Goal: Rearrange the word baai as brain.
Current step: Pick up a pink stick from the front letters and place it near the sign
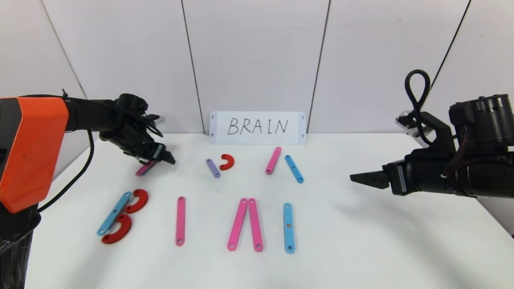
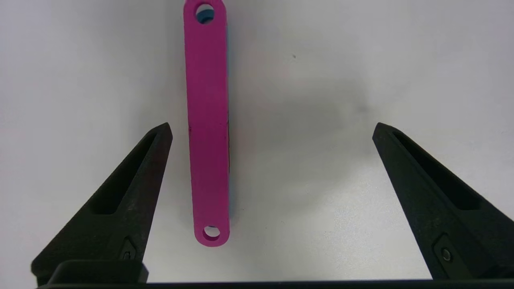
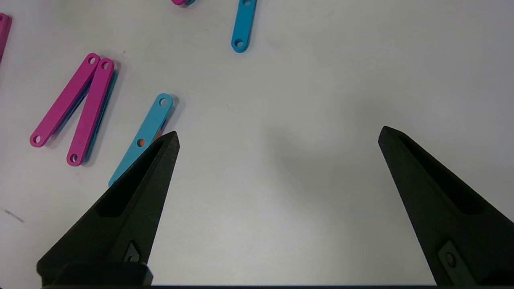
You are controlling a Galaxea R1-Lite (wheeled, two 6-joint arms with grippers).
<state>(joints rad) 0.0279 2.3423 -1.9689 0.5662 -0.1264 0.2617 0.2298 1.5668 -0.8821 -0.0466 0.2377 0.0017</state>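
Fingers point(image 2: 136, 180) of my left gripper point(image 1: 158, 157) stand spread over the flat magenta plastic strip point(image 2: 208, 132) lying free at the table's far left; it looks light, stiff and slick, so I'd pinch its long edges mid-length.

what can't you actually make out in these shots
- Head view: the left gripper covers the far end of the pink strip beneath it.
- Left wrist view: something blue lies under that pink strip; only a sliver shows, so what it is cannot be told.
- Right wrist view: a finger of the right gripper hides the near end of the blue strip.
- Right wrist view: the frame edge crops a pink piece.
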